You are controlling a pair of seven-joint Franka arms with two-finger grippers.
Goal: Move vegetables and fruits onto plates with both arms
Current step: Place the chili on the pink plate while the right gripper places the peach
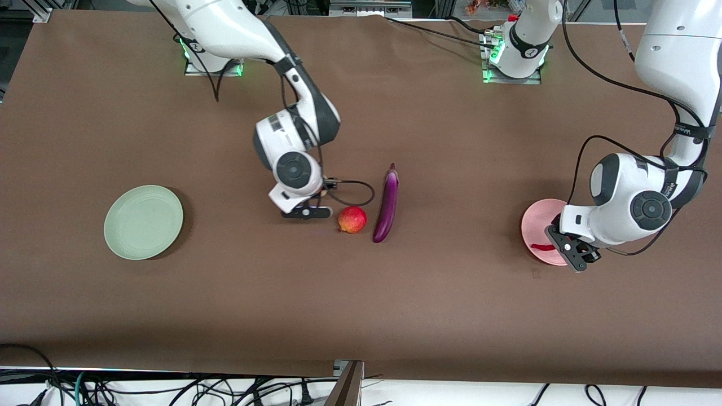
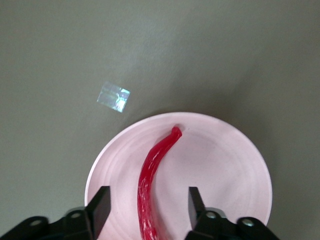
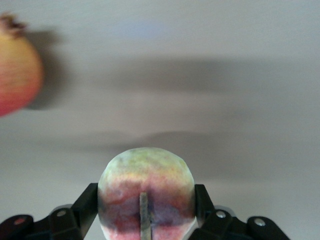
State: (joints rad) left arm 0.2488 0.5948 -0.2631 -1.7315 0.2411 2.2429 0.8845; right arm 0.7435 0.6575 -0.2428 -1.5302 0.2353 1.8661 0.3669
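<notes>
Lying on the pink plate (image 1: 538, 225) at the left arm's end of the table: the red chili pepper (image 2: 152, 187), with the left gripper (image 2: 147, 207) poised over it, fingers apart and touching nothing. Clamped between the right gripper's (image 3: 145, 212) fingers near mid-table: the peach (image 3: 146, 192), just beside the red apple-like fruit (image 1: 352, 219) and the eggplant (image 1: 387, 204). Bare toward the right arm's end: the green plate (image 1: 143, 222).
</notes>
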